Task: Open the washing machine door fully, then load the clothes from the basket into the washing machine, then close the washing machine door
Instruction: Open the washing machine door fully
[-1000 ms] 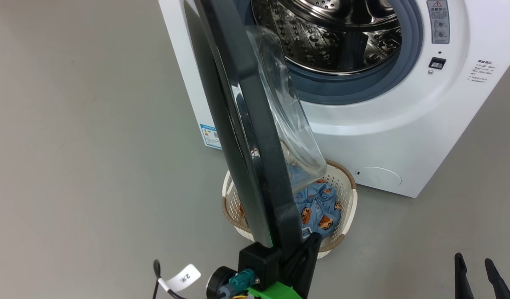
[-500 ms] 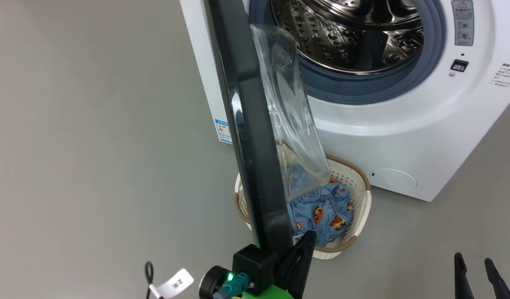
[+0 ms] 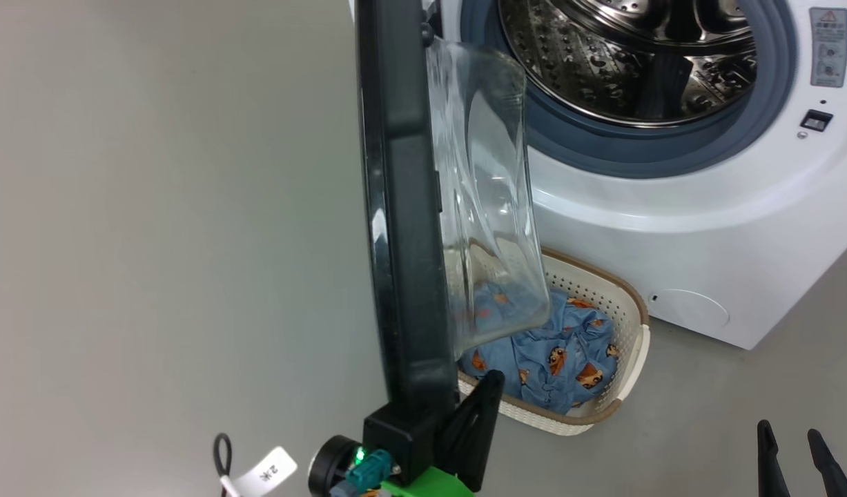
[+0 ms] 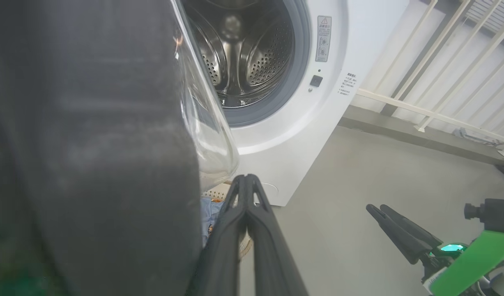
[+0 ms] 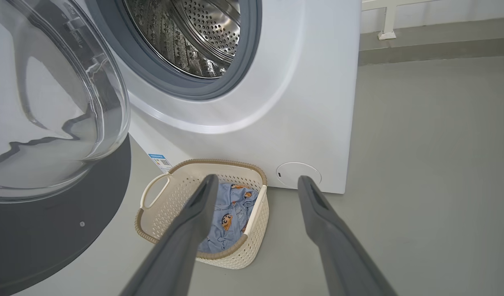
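White washing machine (image 3: 706,235), glossy black washing machine door (image 3: 402,207), bear-print clothes (image 3: 554,359).
The door's glass is clear; the rubber ring (image 3: 644,157) is grey, the drum (image 3: 602,69) shiny perforated steel. The basket (image 3: 634,366) is cream-white and perforated, with a brown woven-look rim; the clothes are light blue with orange-brown cartoon bears.

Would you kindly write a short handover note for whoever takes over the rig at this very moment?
Left gripper: shut, holding nothing, fingers alongside the inner side of the washing machine door at its free edge.
Right gripper: open, empty, pointing toward the basket.
Things: door swung well out from the washing machine; basket on the floor in front of it; clothes in the basket.
Done: door opened, perhaps not fully.
Left: finish the swing if needed, load the clothes, close the door.
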